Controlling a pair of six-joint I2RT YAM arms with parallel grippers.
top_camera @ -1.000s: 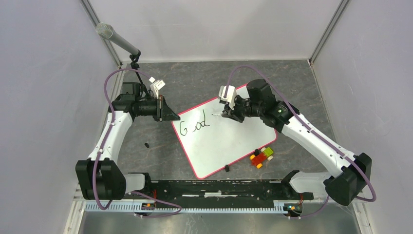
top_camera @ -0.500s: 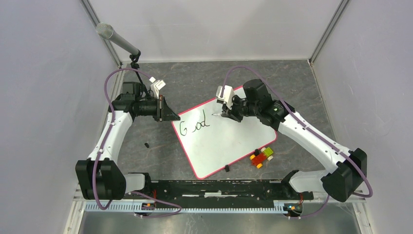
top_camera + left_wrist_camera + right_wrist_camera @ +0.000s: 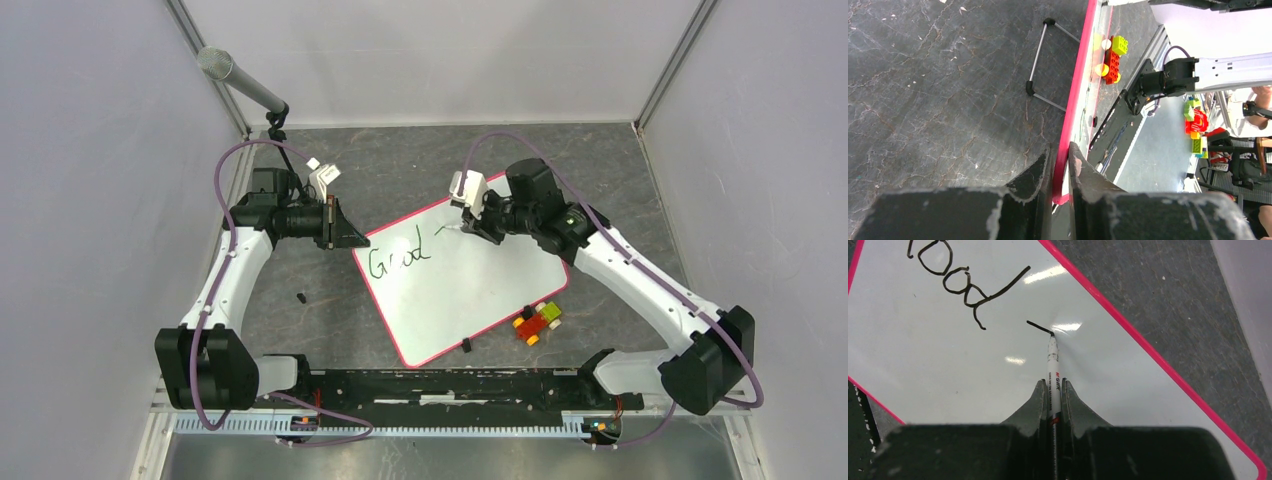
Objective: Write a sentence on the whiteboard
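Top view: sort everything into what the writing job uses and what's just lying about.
In use: whiteboard, written word Good, marker in right gripper, left gripper pinching the board's rim.
Lying about: toy bricks, small black bit on the table, microphone.

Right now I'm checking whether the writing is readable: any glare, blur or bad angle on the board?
Top view: glare washes out the first o, writing small but otherwise legible. Right wrist view: sharp, with a few bright glare patches on the board, one beside the pen tip; the word stays clear. Left wrist view: board seen nearly edge-on, writing unreadable.
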